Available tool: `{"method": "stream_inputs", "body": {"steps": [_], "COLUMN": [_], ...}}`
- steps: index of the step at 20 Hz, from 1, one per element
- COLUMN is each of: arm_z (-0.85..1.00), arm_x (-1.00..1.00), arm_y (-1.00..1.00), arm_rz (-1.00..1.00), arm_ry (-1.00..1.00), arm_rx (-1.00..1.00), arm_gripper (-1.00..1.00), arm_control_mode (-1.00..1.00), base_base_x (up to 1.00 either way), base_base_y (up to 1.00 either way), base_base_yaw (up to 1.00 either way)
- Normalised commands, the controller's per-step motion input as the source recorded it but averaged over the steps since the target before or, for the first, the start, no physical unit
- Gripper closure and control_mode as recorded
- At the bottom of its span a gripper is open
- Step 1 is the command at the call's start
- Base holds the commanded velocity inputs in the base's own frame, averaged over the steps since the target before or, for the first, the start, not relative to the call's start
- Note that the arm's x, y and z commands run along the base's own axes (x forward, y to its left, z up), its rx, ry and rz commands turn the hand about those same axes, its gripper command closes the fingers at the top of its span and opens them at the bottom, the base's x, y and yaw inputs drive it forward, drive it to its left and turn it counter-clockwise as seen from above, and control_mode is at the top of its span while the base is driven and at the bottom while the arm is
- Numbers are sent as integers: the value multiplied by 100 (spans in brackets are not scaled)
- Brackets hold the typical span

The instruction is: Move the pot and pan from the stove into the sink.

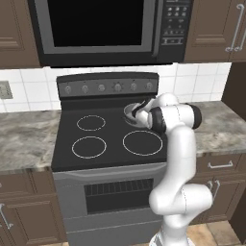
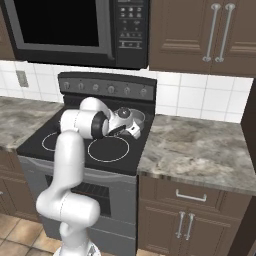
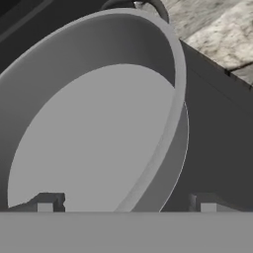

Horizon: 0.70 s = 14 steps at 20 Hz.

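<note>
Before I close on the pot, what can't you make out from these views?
- Pot: the left base view has it mostly behind the arm's wrist; the hand view cuts off its left side.
- End effector: open, straddling the pot's rim; whether the fingertips touch it cannot be told.
- Stove: the rear right burner is covered in both base views.
</note>
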Motion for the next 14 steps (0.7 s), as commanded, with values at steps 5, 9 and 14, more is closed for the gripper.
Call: {"method": "stream_inputs", "body": {"steps": [5, 9, 14], "arm_z": [-11, -1, 1], "arm_x": [17, 4, 0], "arm_y": [0, 0, 0], "arm_rz": [-1, 0, 0], "arm_ry": [0, 0, 0], "arm_rx": [-2, 0, 0], "arm_gripper": [-100, 100, 100], "arm_control_mode": [-100, -100, -100], "base_base_x": [0, 0, 0], "base_base_y": [0, 0, 0], "base_base_yaw": [0, 0, 0]}}
